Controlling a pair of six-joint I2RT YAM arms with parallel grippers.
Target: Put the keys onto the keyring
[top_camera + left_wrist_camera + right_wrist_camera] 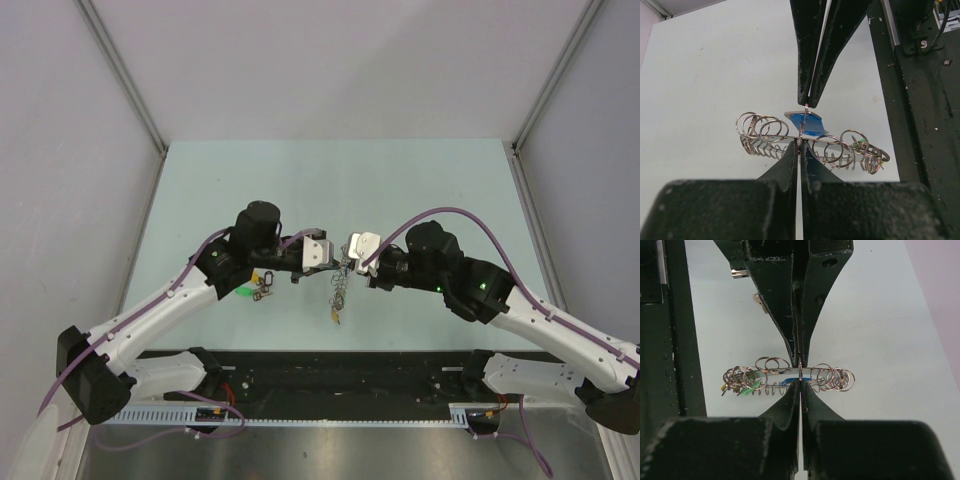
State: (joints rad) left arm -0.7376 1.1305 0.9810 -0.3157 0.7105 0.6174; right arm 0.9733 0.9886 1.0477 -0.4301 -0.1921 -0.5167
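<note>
The keyring (341, 276) hangs above the table between my two grippers, fringed with many small split rings. In the left wrist view the keyring (812, 142) lies edge-on, and a blue tag (809, 125) shows behind it. My left gripper (321, 254) (800, 145) is shut on its wire. My right gripper (358, 250) (800, 382) pinches it tip to tip from the opposite side. Green (750, 389) and blue (789, 382) tags hang on the keyring (790, 376). A yellow-tagged key (337, 315) dangles lowest. Loose keys (263, 284) with a green tag (243, 291) lie on the table by the left arm.
A pale green table (420, 190) is enclosed by grey walls with metal corner posts (555, 80). A black rail (340, 366) runs along the near edge between the arm bases. Purple cables (470, 222) loop over both arms.
</note>
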